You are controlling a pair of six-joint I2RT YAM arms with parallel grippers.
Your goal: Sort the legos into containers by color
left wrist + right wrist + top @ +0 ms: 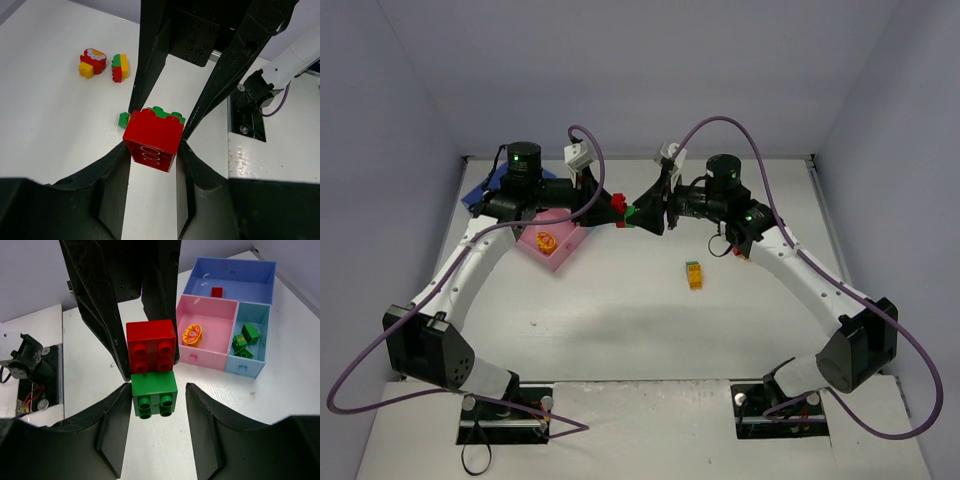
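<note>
A red brick (152, 137) and a green brick (154, 392) are joined and held in the air between the two grippers at mid-table (625, 212). My left gripper (152, 165) is shut on the red brick's sides. My right gripper (157, 405) is open around the green brick, with a gap at its right finger. The tray (235, 371) has a blue compartment (240, 277) with a small red brick (216, 291). Its pink compartment (212, 320) holds a yellow-orange piece (192, 335). Its teal compartment (255, 357) holds green bricks (245, 340).
A yellow-and-green brick (694, 274) lies on the table right of centre. A red-and-yellow stack (90, 61) and a green-yellow-red stack (120, 67) lie further off. In the top view the left arm hides most of the tray, leaving its pink corner (555, 245).
</note>
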